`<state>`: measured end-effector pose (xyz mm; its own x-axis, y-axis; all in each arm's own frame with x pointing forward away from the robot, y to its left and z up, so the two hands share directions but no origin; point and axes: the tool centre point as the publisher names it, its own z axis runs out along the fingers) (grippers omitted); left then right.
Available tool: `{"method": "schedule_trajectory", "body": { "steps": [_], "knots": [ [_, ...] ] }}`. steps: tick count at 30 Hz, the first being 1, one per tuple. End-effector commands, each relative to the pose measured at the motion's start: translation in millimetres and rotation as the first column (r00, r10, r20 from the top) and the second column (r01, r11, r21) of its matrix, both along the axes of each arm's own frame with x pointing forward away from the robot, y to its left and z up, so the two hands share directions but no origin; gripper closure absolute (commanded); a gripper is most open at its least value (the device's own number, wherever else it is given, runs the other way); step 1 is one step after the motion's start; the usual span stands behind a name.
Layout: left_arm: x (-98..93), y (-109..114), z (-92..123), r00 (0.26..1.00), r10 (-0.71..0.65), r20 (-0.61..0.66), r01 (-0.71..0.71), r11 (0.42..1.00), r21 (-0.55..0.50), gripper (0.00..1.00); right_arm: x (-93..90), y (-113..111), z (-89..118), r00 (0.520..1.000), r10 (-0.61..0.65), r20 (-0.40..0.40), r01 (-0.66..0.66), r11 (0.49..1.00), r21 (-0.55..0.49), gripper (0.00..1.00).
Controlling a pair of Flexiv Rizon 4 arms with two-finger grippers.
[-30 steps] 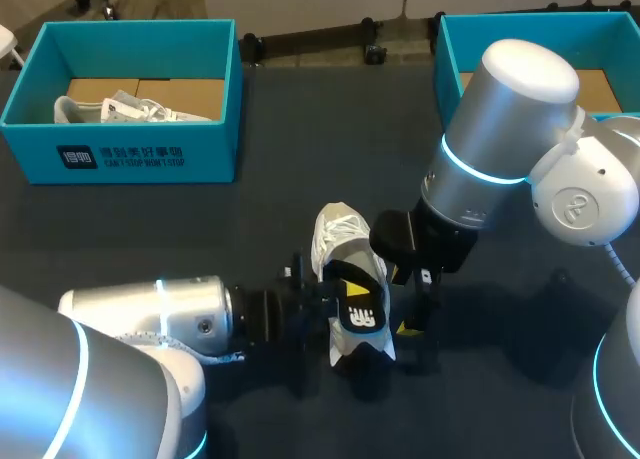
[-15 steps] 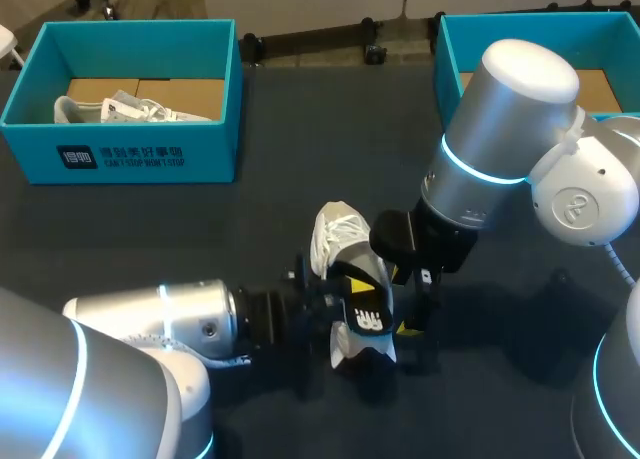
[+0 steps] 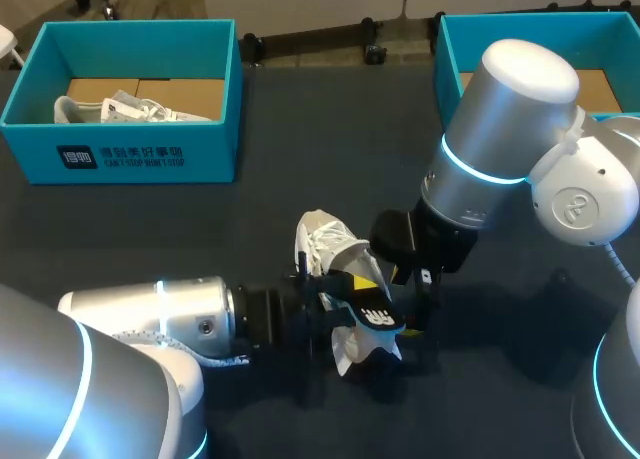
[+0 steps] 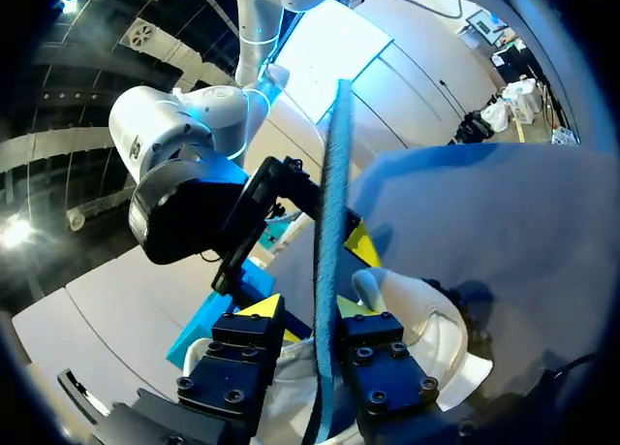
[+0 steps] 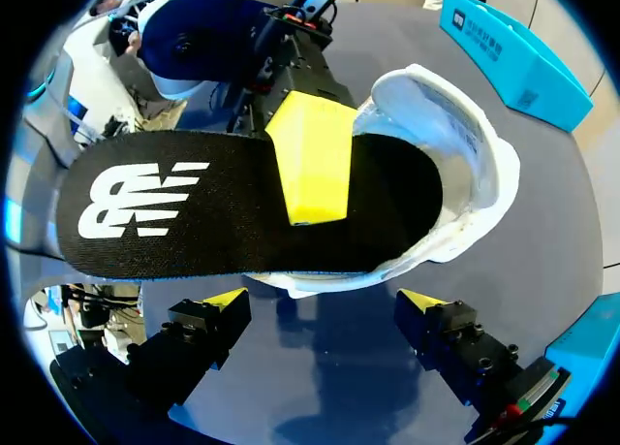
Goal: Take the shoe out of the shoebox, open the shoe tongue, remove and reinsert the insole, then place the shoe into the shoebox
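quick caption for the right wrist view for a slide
Left gripper pinches the black insole, partly out of the white shoe; right gripper open, holding nothing.

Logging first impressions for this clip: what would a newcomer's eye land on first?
The black insole, sticking out of the white shoe mid-table, pinched in the left hand. The right hand hangs open close beside the shoe. Far left, a teal shoebox holds a second shoe.

Soft light from above leaves little glare on the dark matte tabletop (image 3: 300,129). The white mesh shoe (image 3: 325,241) casts a faint shadow, while highlights gleam on the right arm's rounded silver casing (image 3: 510,109).
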<state>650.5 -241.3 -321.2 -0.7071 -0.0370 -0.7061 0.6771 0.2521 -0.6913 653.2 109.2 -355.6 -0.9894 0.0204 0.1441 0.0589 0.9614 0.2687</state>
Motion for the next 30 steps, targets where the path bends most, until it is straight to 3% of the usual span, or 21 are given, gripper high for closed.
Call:
{"method": "schedule_trajectory", "body": {
  "steps": [1, 9, 11, 12, 21, 30],
  "knots": [
    [-7.2, 0, 5, 1.0, 0.016, -0.008, -0.016, 1.0, 0.02, 0.69, -0.4, 1, -1, 1.0, -0.001, 0.001, 0.001, 1.0, -0.002, 0.0],
    [-13.4, -1, 9, 0.999, 0.034, -0.019, -0.034, 0.999, 0.029, 0.67, -0.4, 1, -1, 1.0, -0.001, 0.001, 0.001, 1.0, -0.002, 0.0],
    [-13.8, -2, 10, 0.999, 0.036, -0.017, -0.036, 0.999, 0.029, 0.84, -0.4, 1, -1, 1.0, -0.001, 0.001, 0.001, 1.0, -0.002, 0.0],
    [-14.2, -3, 9, 0.999, 0.037, -0.009, -0.036, 0.999, 0.029, 1.0, -0.4, 1, -1, 1.0, -0.001, 0.001, 0.001, 1.0, -0.002, 0.0],
    [-12.4, -2, -6, 0.995, 0.028, 0.094, -0.034, 0.998, 0.06, 1.0, -0.4, 1, -1, 1.0, -0.001, 0.001, 0.001, 1.0, -0.002, 0.0],
    [6.0, 4, -17, 0.989, 0.063, 0.13, -0.077, 0.991, 0.105, 1.0, -0.4, 1, -1, 1.0, -0.001, 0.001, 0.001, 1.0, -0.002, 0.0]
  ]
}}
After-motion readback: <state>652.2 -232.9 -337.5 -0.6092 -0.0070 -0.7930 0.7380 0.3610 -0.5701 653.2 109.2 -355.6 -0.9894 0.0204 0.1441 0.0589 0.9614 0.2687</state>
